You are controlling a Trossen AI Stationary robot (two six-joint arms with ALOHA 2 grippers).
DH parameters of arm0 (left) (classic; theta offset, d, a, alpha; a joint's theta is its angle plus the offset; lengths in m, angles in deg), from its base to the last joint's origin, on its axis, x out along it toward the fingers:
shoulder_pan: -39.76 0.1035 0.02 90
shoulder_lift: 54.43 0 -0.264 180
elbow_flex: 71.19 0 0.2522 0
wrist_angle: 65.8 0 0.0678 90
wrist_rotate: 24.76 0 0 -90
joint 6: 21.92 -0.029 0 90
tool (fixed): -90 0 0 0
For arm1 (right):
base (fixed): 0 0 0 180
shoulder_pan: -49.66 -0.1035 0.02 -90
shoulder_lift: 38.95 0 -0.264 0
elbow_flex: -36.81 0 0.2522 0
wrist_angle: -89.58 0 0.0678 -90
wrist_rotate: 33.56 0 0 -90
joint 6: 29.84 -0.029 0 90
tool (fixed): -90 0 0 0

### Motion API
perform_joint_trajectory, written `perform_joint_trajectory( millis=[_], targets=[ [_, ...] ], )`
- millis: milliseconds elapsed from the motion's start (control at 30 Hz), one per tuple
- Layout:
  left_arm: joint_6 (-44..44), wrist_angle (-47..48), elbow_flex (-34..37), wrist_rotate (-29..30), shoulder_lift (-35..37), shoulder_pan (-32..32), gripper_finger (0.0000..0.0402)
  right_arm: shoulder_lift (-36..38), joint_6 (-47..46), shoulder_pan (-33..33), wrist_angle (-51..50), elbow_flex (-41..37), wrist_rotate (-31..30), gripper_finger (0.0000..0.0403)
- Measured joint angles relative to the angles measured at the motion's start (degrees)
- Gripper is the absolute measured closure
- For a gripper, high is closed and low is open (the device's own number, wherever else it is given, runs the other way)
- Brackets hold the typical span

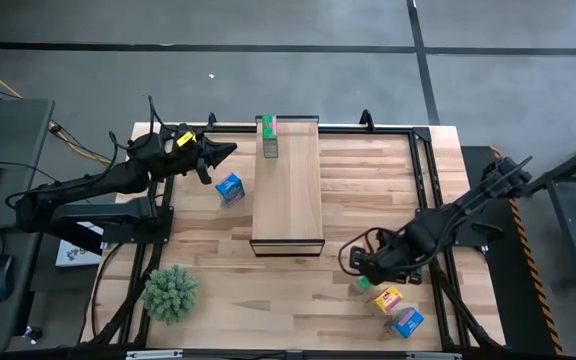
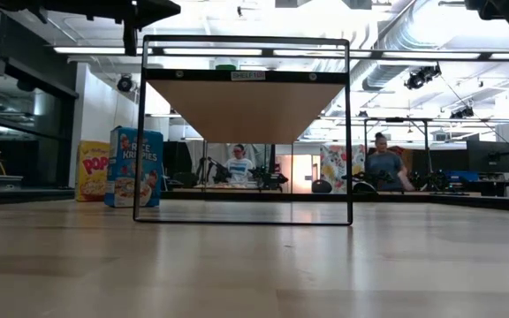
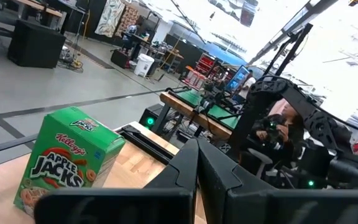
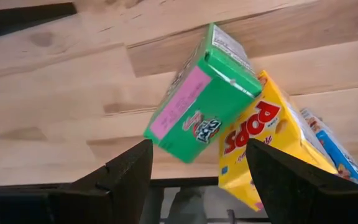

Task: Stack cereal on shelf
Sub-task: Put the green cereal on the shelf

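Right tool (image 1: 360,268) is sitting low over the bench (image 1: 368,190) near its front right, fingers spread wide and gripping nothing; right wrist view is showing a green cereal box (image 4: 201,93) tilted between the two fingers (image 4: 120,174), not touched by either as far as I can tell, leaning against a yellow Pops box (image 4: 269,140) with a blue box (image 4: 334,149) just behind that. High view is only giving a sliver of that green box (image 1: 363,284) at the tool tip, with the yellow box (image 1: 388,298) and blue box (image 1: 404,321) lying just beside it toward the front edge. Left tool (image 1: 223,150) is hanging clenched and empty near the far left corner of the shelf (image 1: 288,200); left wrist view is showing its closed fingers (image 3: 197,174) pointing past a green Apple Jacks box (image 3: 67,158) standing upright on pale wood. High view is placing that green box (image 1: 268,137) on the shelf's far end, plus another blue box (image 1: 229,187) on the bench just left of the shelf and a spiky green plant ball (image 1: 171,292) at front left. Low view is catching the left tool at its top edge, the shelf's underside in its dark frame (image 2: 246,110), a Rice Krispies box (image 2: 135,168) and a Pops box (image 2: 93,170) behind it, and two people seated in the room beyond.
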Motion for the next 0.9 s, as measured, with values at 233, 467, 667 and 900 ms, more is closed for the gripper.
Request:
perform_joint_trajectory(
  millis=[233, 467, 667, 900],
  targets=[
    [0.0, 0.0, 0.0, 0.1, 0.0, 0.0, 0.0401, -1.2, -0.4, 1.2, -0.1, 0.0, -0.6, 0.0151],
    [0.0, 0.0, 0.0, 0.1, 0.0, 0.0, 0.0401, -1.2, -0.4, 2.2, -3.2, 0.0, -0.3, 0.0151],
    [0.0, 0.0, 0.0, 0.1, 0.0, 0.0, 0.0401, -1.1, 2.6, 2.2, -1.7, 0.0, -2.2, 0.0151],
    [0.0, 0.0, 0.0, 0.2, 0.0, 0.0, 0.0401, -1.0, 9.9, 2.2, 5.7, 0.0, -5.2, 0.0151]
  ],
)
